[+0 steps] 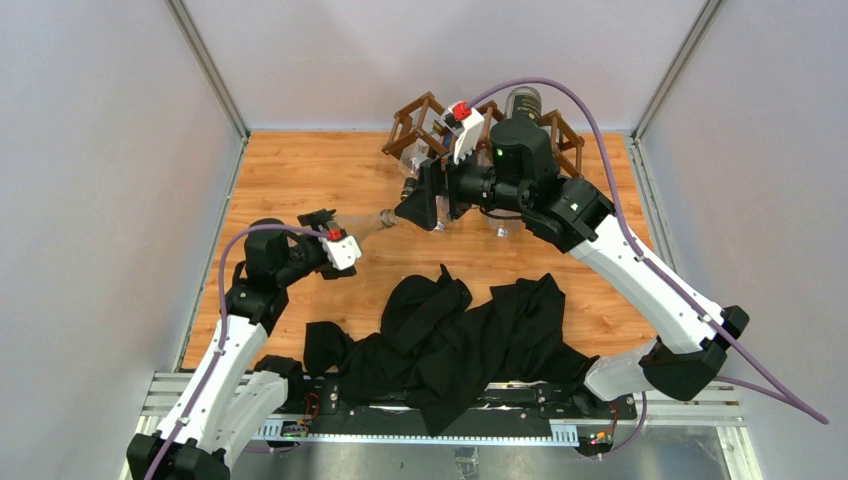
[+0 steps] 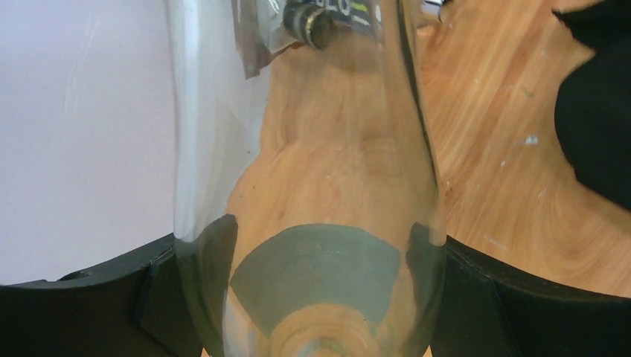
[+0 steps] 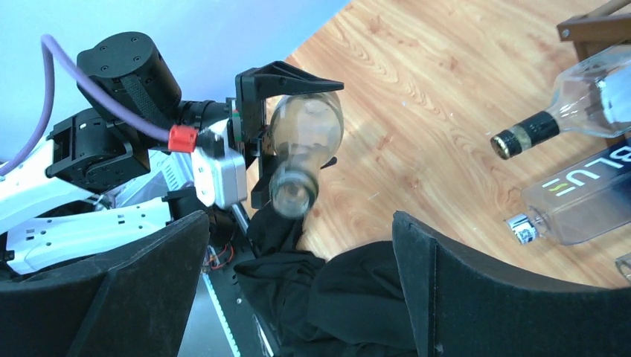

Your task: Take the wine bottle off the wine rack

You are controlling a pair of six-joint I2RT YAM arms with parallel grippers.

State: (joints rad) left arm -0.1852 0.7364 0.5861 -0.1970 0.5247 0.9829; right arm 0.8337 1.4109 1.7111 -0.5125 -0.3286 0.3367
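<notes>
— So, where is the wine bottle (image 1: 370, 222) right now?

— Off the wine rack (image 1: 420, 118); it hangs roughly level above the counter (image 1: 300, 170), left of the middle, with the rack well apart at the far edge; its neck points right.

— Who holds it?

— The left tool (image 1: 332, 235); its fingers (image 2: 89, 305) press both sides of the wide glass body near the base; the right tool (image 1: 422, 203) stands wide with nothing between its fingers, near the neck end but, as far as I can tell, not touching it.

— Then the left arm carries it alone?

— That is my reading; the lifting-off looks done, and what is left is a safe place to put it.

— How to do that well?

— Squeeze firmly, since smooth glass held by one end can tip or slip; hold the bottle level; the right arm should draw straight back from the neck rather than sideways, minding the dark-capped bottle (image 3: 536, 130) and the square bottle (image 3: 588, 201) by the rack.

— And the landing spot?

— Bare wood on the left, away from the black cloth (image 1: 450, 330) at the near side; lower it until the body rests along its length before opening, or it may roll.
</notes>
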